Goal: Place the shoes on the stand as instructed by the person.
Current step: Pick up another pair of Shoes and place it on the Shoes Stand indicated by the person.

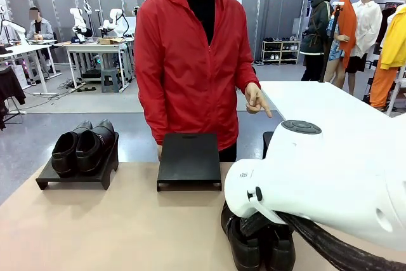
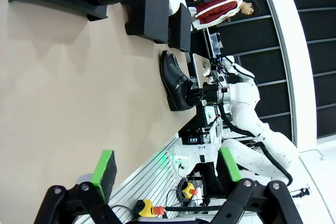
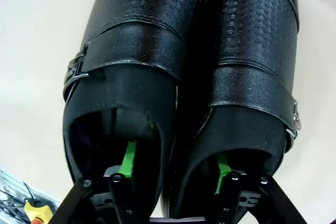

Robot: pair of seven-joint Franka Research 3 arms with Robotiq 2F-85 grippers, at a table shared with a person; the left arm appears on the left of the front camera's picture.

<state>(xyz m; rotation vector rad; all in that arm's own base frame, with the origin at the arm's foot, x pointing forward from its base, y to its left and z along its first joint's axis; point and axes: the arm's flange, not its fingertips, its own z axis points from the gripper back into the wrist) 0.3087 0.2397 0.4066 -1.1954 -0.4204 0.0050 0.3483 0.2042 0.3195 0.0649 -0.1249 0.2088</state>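
Room: open lab hall with a grey floor; work tables and shelving stand well behind the person.
Table (image 1: pixel 114 226): tan top, with three black stands in a row along the far side.
Left stand (image 1: pixel 44 181): carries the far pair of shoes (image 1: pixel 82 147), side by side and touching.
Middle stand (image 1: pixel 189 157): flat top is bare; it sits directly in front of the person.
Right stand (image 1: pixel 267 141): only one edge shows in the front view, past the right arm (image 1: pixel 317 182).
Person (image 1: pixel 187 61): red hooded jacket over a black shirt, standing at the far edge.
Person's hand (image 1: pixel 255 99): raised at waist height, index finger stretched down and toward picture right, above the right stand's side of the table.
Near pair of shoes (image 1: pixel 254 245): on the table top at the robot's side, right of centre, under the right arm. Glossy black, side by side and touching, with a metal buckle on each outer side.
Right gripper (image 3: pixel 176 156): one finger is down inside each shoe of the near pair, and the two inner walls are between the green pads. Can't tell whether the pads actually pinch those walls.
Left gripper (image 2: pixel 167 167): released, jaws spread wide with nothing between the pads. It hangs over bare table on the robot's left, well apart from both pairs.
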